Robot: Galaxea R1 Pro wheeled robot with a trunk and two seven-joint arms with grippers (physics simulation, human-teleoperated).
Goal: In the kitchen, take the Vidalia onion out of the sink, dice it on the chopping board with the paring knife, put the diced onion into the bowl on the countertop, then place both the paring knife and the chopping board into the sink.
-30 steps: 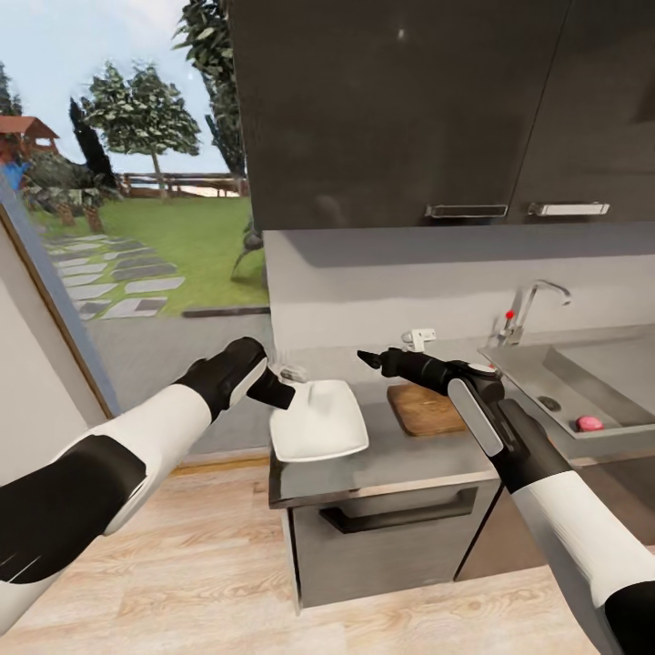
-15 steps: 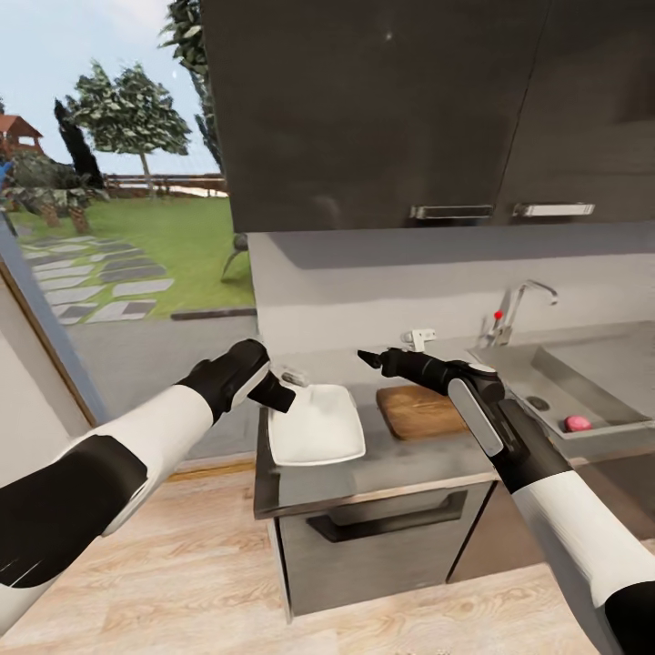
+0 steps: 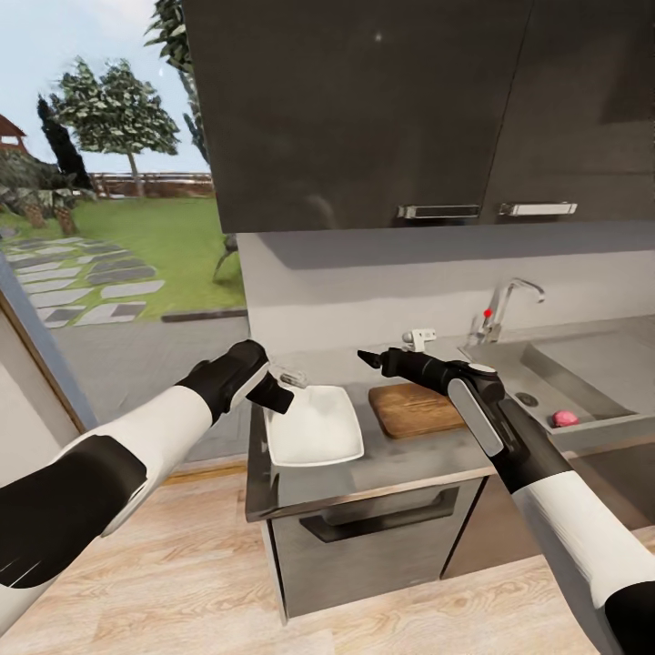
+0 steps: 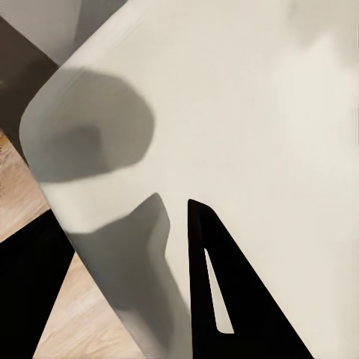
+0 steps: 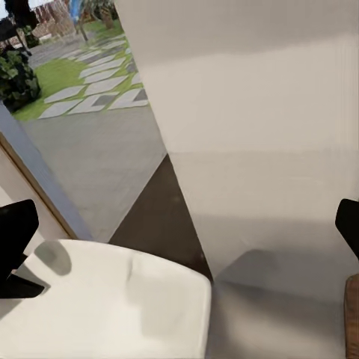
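Observation:
The white squarish bowl (image 3: 314, 426) lies near the left end of the grey countertop (image 3: 400, 464), with the dark brown chopping board (image 3: 414, 409) just to its right. Further right is the sink (image 3: 591, 359) with its chrome tap (image 3: 498, 309). A small pinkish round onion (image 3: 565, 418) rests in the basin. My left gripper (image 3: 273, 391) holds the bowl by its far left corner. Above the gap between bowl and board, my right gripper (image 3: 368, 357) points left, open and holding nothing; the bowl (image 5: 112, 299) is below and ahead of it. The paring knife is out of view.
Glossy black upper cabinets (image 3: 364, 109) hang above the counter. A small white object (image 3: 418, 338) stands by the backsplash and a small grey piece (image 3: 291, 373) lies by the bowl. A large window (image 3: 109, 182) is at the left. Light wood floor (image 3: 182, 564) lies before the dark lower cabinet (image 3: 382, 537).
The whole picture has slid left, so the camera has moved; more of the sink side shows. Both arms keep the same pose and only the right gripper holds nothing.

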